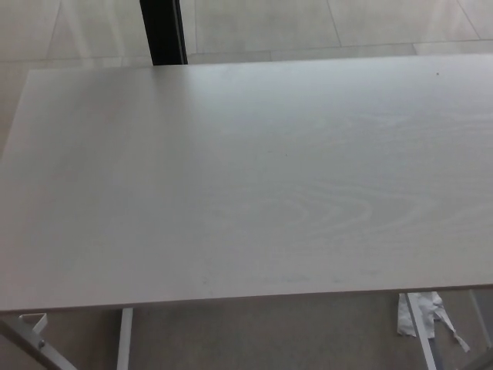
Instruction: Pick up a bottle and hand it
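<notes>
A big white table (254,177) fills most of the head view. Its top is pale, with faint wood lines that curl into rings near the middle and the right. A tiny dark speck sits far off on the right side of the top. The near edge of the table runs across the low part of the view, and the far edge runs across the top part. The right side goes out of view.

Past the far edge is a floor (308,23) of big light tiles. A dark post (162,31) stands on that floor, far and a bit to the left, and it goes down behind the table's far edge.

Under the near edge, a white leg (124,339) of the table goes down on the left. A grey metal bar (31,345) slants in the near left corner. On the near right there is another white leg (420,331), and a crumpled white scrap (431,312) lies on the floor just beside it.

No bottle shows on the table or on the floor, so I cannot say where it is.

Neither of the robot's hands shows here, left or right. So I cannot tell how far open they are or if they hold a thing.
</notes>
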Controlling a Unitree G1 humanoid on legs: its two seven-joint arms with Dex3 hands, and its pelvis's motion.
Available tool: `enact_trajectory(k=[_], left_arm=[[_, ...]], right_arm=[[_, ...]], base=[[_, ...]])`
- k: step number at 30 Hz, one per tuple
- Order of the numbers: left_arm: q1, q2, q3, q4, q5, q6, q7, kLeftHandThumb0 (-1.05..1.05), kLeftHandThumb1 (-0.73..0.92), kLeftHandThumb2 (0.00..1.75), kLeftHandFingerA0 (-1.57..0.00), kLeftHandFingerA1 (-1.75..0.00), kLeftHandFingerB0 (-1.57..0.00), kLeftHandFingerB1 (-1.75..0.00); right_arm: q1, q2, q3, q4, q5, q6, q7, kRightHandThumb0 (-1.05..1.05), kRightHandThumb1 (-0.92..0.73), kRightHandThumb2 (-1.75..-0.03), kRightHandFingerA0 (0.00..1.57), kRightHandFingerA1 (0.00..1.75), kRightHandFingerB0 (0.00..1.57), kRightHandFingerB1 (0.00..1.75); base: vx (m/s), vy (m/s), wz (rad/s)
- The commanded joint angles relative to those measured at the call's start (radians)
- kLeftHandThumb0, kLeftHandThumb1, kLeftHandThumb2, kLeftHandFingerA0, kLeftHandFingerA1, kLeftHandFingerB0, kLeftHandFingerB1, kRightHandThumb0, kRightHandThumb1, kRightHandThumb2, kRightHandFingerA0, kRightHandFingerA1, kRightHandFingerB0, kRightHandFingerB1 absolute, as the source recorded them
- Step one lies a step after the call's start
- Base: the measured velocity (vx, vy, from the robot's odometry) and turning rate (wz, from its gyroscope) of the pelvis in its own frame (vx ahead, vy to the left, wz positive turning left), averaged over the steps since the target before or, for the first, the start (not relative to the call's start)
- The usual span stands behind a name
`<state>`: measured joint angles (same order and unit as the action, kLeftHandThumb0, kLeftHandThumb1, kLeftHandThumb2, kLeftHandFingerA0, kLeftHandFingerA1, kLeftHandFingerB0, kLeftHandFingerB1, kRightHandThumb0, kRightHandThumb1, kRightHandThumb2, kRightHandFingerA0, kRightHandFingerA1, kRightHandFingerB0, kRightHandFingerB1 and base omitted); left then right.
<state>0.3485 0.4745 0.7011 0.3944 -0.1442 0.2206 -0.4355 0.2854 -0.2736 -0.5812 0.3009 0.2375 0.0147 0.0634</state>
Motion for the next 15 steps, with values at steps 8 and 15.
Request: enact_trajectory(k=[8,15], left_arm=[[0.019,0.029,-0.024,0.086,-0.069,-0.122,-0.076,-0.88,0.59,0.58,-0.66,-0.67,-0.34,-0.51],[0.029,0.046,-0.035,0.09,-0.082,-0.09,-0.078,-0.83,0.54,0.57,-0.73,-0.63,-0.3,-0.5]], right_arm=[[0.017,-0.011,-0.014,-0.003,0.011,-0.038,0.012,-0.64,-0.65,-0.62,1.11,1.55,0.38,0.46],[0.026,-0.012,-0.011,-0.001,0.0,-0.037,0.003,-0.58,-0.47,-0.96,1.41,1.41,0.32,0.6]], base=[[0.0,0.0,0.0],[0.0,0.0,0.0]])
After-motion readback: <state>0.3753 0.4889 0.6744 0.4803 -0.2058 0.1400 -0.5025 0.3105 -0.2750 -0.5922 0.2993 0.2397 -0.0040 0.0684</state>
